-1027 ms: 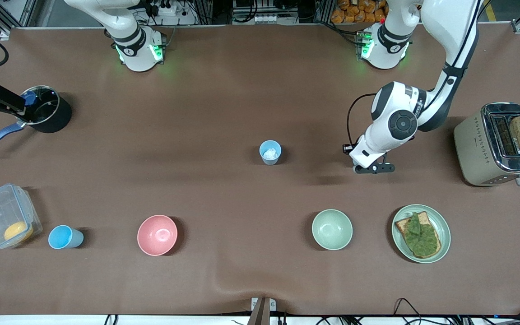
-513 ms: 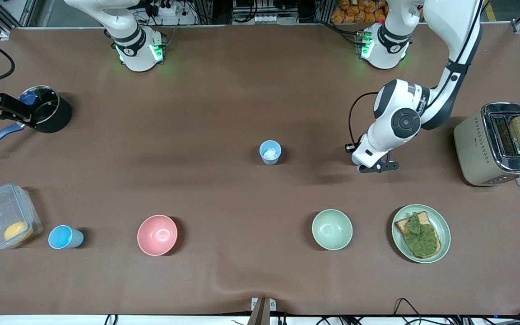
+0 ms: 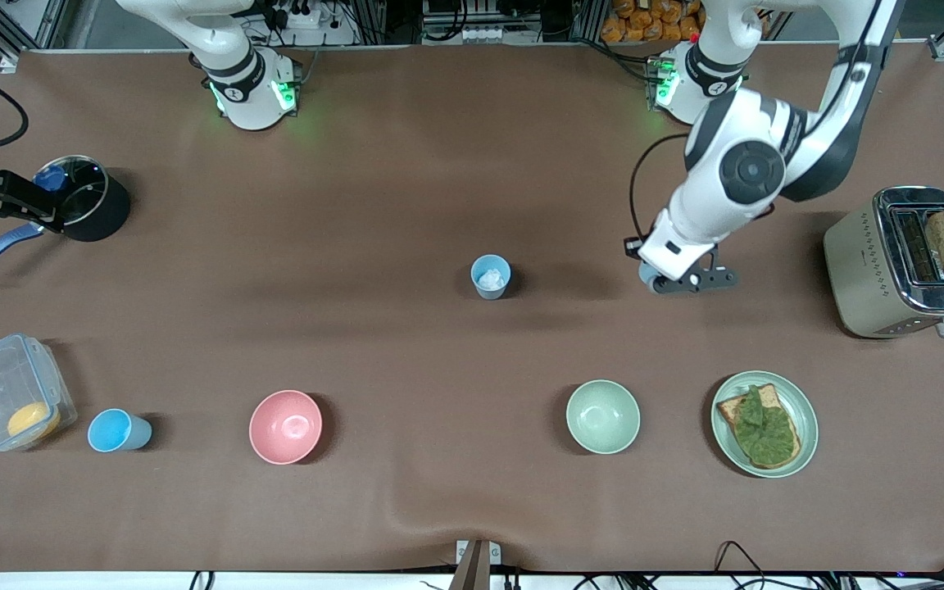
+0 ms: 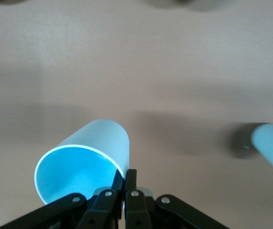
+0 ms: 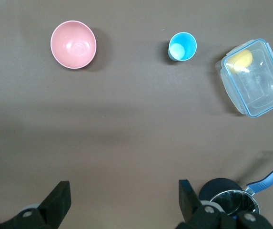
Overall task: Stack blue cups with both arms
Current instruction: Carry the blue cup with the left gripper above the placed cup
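Note:
My left gripper (image 4: 125, 176) is shut on the rim of a sky-blue cup (image 4: 84, 162), which hangs tilted above the table. In the front view this gripper (image 3: 695, 280) is over the table between the toaster and the pale blue cup (image 3: 491, 276), and the arm's wrist hides most of the held cup. That pale cup (image 4: 272, 145) stands upright mid-table with a white lump inside. Another bright blue cup (image 3: 118, 430) (image 5: 182, 46) stands beside the clear box. My right gripper (image 5: 125, 200) (image 3: 5, 201) is open and empty, up beside the black pot.
A black pot (image 3: 83, 205) with a blue handle sits at the right arm's end. The clear box (image 3: 11, 392), pink bowl (image 3: 285, 426), green bowl (image 3: 602, 416) and plate of toast (image 3: 800, 410) line the nearer strip. A toaster (image 3: 902, 262) stands at the left arm's end.
The left gripper closed fully on the cup's rim, and the left arm lifted, shifting toward its base with the cup. The right gripper barely moved, staying by the pot.

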Controlling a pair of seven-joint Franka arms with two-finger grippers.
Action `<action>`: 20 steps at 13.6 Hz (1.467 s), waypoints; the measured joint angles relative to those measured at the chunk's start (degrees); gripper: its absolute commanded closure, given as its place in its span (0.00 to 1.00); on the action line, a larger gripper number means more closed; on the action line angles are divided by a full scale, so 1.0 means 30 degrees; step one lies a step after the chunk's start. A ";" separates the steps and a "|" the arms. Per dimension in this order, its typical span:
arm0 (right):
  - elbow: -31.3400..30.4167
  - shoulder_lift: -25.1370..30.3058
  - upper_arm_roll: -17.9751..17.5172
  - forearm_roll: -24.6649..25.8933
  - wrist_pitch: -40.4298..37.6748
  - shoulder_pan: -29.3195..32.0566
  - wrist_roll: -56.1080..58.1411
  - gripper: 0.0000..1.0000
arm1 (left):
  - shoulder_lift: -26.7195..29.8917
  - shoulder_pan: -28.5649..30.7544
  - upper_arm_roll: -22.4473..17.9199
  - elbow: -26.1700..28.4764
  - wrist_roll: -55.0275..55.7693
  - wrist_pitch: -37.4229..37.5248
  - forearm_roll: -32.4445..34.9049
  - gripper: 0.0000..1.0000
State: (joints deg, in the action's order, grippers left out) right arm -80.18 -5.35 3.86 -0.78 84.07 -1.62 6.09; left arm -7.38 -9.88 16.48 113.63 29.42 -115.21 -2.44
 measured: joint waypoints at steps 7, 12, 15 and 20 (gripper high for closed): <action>0.0001 0.0000 -0.0024 0.0000 -0.0070 -0.0004 0.0001 0.00 | -0.1179 -0.3480 0.0772 -0.2754 0.2766 0.0174 -0.0023 1.00; 0.0001 0.0000 -0.0028 0.0000 -0.0165 -0.0004 0.0001 0.00 | -0.3929 -0.6525 0.0037 -0.5976 0.5528 0.0171 -0.0030 1.00; 0.0001 0.0000 -0.0023 0.0000 -0.0269 -0.0004 0.0001 0.00 | -0.5412 -0.8148 -0.1147 -0.7450 0.6306 0.0172 -0.0030 1.00; 0.0001 0.0001 -0.0012 0.0000 -0.0529 -0.0003 0.0000 0.00 | -0.6806 -0.9330 -0.2360 -0.8153 0.6456 0.0177 -0.0240 1.00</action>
State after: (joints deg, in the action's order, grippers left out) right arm -80.17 -5.35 3.82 -0.78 82.48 -1.63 6.09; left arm -27.80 -37.87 9.40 89.17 48.79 -114.67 -3.16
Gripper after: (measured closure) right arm 0.000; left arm 0.965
